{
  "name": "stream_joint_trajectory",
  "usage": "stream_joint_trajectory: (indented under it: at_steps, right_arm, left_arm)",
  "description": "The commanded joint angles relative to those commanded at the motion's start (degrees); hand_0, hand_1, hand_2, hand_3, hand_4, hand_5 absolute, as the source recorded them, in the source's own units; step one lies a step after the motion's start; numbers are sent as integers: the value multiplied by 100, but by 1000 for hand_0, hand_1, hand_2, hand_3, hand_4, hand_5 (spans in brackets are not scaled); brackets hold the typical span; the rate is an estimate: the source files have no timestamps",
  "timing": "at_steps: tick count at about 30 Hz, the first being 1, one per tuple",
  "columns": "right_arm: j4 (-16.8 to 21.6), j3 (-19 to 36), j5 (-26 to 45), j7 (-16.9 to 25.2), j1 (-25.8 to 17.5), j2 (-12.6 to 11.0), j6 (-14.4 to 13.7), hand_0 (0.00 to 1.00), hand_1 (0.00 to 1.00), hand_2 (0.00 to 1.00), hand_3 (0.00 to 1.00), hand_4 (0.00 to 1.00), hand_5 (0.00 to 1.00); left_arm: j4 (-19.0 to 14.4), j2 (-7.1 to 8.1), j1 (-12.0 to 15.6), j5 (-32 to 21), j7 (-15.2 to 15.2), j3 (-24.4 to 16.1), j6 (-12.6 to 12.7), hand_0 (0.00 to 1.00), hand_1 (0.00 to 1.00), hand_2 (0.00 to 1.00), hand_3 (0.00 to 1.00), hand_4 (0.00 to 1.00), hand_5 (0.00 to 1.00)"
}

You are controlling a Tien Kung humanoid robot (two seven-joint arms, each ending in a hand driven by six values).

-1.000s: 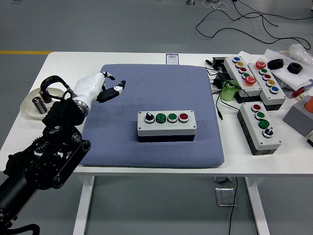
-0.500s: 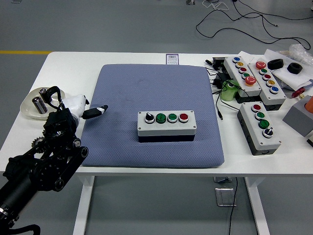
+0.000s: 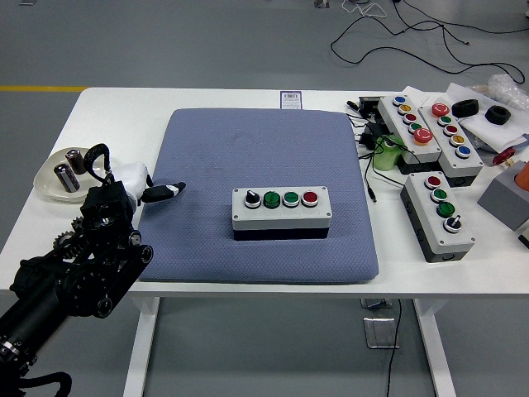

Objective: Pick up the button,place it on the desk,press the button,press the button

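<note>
Since the frame half a second before, hardly any change is seen: the left hand [image 3: 147,187] is found at nearly the same spot over the left edge of the blue-grey pad [image 3: 263,192], shifted only slightly, whereas a second ago it was raised higher and farther in over the pad. From the head view, the white hand is seen low at the pad's left border, with a dark-tipped finger [image 3: 168,191] stretched out toward the right; nothing is held in it, and the fingers appear loosely extended rather than curled. The black left arm [image 3: 74,269] is seen coming up from the lower left corner. The four-button control box [image 3: 281,212] is set flat on the pad, a little right of its middle and well apart from the hand; on its top face a black selector knob, two green buttons and a red button are lined up from left to right. Behind the hand, a shallow white dish [image 3: 51,186] with two metal cylinders in it is placed near the white table's [image 3: 207,99] left edge. Three further button boxes [image 3: 430,132] and some cables are gathered at the table's right side.
</note>
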Motion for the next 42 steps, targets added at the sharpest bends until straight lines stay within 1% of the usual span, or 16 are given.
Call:
stream_joint_trajectory:
  at_steps: [2,3,8,9,15,16,20,21,22,32,33,34,39,40,42]
  right_arm:
    - [0,8,-11,1,0,-1,2,673,653,677,625,309,171]
    - [0,18,-28,2,0,-1,5,673,653,677,625,309,171]
    - [0,27,-43,2,0,1,9,673,653,677,625,309,171]
    - [0,30,-45,2,0,1,9,673,653,677,625,309,171]
    - [0,35,-52,6,-7,-4,10,673,653,677,625,309,171]
    - [0,34,-51,6,-7,-4,10,673,654,676,624,309,172]
    - [0,48,-65,5,-5,0,9,673,654,676,624,309,172]
    - [0,45,-53,4,-5,0,7,673,654,676,624,309,172]
    - [0,44,-46,4,-4,0,7,673,654,675,624,310,172]
    - [0,90,-97,-3,-9,-2,16,673,654,675,624,310,172]
    - [0,92,-98,-4,-10,-2,16,673,654,675,624,310,172]
    - [0,92,-98,-4,-11,-2,16,672,654,676,624,310,173]
    - [0,87,-95,-5,-16,-2,16,672,654,676,624,310,173]
    - [0,85,-95,-5,-17,-2,16,672,654,676,624,310,173]
    - [0,89,-107,-5,-23,0,18,672,654,676,624,310,173]
  left_arm:
    - [19,4,-12,0,0,33,-10,39,73,142,595,957,939]
    - [36,5,-24,0,0,66,-14,34,64,136,588,955,915]
    - [87,-1,-47,0,0,164,-5,34,64,136,588,955,915]
    - [98,-4,-49,0,0,181,16,27,57,128,562,891,691]
    - [197,-36,-80,0,0,250,106,27,57,128,562,891,691]
    - [219,-46,-86,0,0,239,107,25,54,130,528,842,557]
    - [293,-62,-100,0,0,166,64,25,54,130,528,842,557]
    - [296,-53,-95,0,0,132,57,25,54,130,528,842,557]
    - [298,-47,-93,0,0,115,53,25,51,124,533,853,587]
    - [297,-23,-53,0,0,-18,-17,23,52,125,538,843,599]
    - [298,-22,-50,0,0,-25,-26,23,52,125,538,843,599]
    - [299,-21,-49,0,0,-26,-36,22,51,125,543,849,628]
    - [304,-24,-58,0,0,17,-53,22,51,125,543,849,628]
    - [304,-27,-60,0,0,23,-53,22,51,124,543,853,656]
    - [326,-43,-73,0,0,47,-26,22,51,124,543,853,656]
